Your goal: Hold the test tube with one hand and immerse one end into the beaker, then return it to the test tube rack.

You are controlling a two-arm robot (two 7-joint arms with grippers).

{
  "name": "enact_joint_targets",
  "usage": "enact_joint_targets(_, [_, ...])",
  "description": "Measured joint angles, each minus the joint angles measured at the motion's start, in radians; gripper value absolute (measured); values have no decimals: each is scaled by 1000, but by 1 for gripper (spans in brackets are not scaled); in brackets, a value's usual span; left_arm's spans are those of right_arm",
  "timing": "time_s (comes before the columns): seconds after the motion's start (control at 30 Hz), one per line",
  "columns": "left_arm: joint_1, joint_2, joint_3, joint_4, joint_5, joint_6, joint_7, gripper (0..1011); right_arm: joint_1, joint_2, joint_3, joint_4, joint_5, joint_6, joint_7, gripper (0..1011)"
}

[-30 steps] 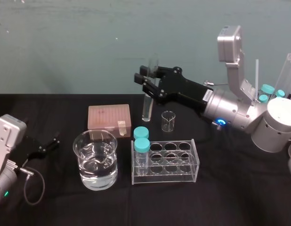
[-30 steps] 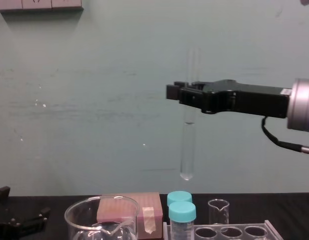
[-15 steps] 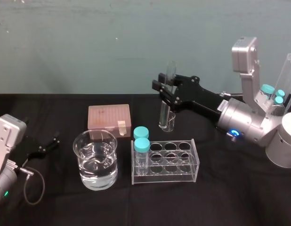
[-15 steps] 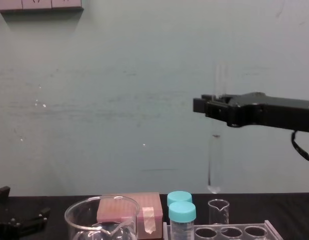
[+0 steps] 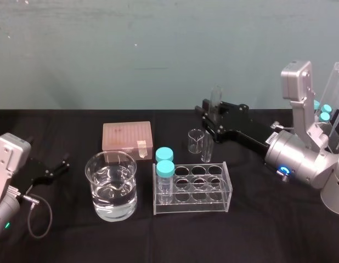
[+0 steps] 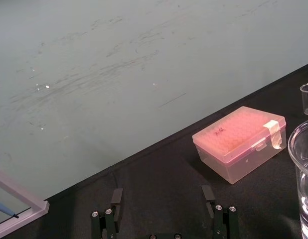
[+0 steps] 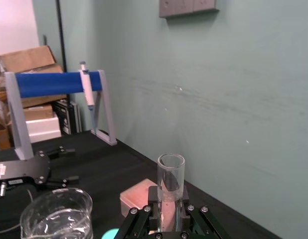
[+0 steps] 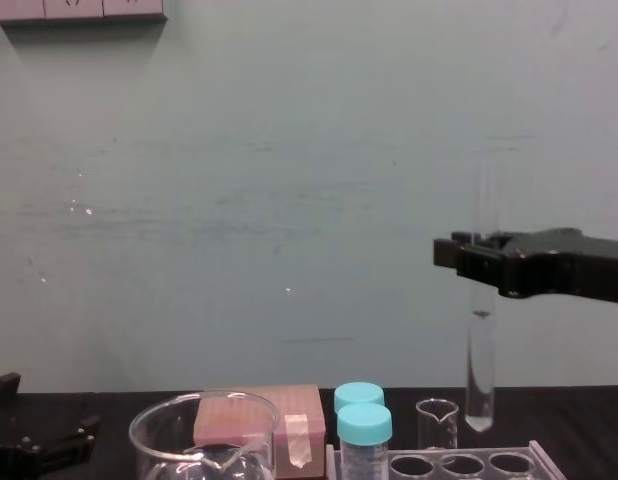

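The right end effector (image 5: pixel 212 118) is clamped on the test tube (image 5: pixel 206 147), which hangs upright, rounded end down, near the far edge of the test tube rack (image 5: pixel 192 204). Its holes lie toward six o'clock and the beaker (image 5: pixel 98 189) toward eight. The left end effector (image 5: pixel 62 164) rests fingers apart at the bench's (image 5: pixel 268 230) left.

A pink box (image 5: pixel 127 139) with a taped latch lies closed on the black bench (image 5: pixel 257 235). A small clear beaker (image 5: pixel 196 141) stands upright to its right, apart from it. Two turquoise-capped vials (image 5: pixel 165 170) stand upright nearer the robot, one behind the other. A teal wall (image 5: pixel 103 55) backs the bench.
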Motion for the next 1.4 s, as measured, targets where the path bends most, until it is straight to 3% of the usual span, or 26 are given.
enact_joint_targets(0.27, [0,0,0,0,0,0,0,1000,-27,-7,24,2,-11,15,-17,241])
enact_joint_targets(0.73, [0,0,0,0,0,0,0,1000,-28,-20,31,16,-32,26,-7,242])
enact_joint_targets(1.4, [0,0,0,0,0,0,0,1000,-51,-4,52,12,-30,33,9,242])
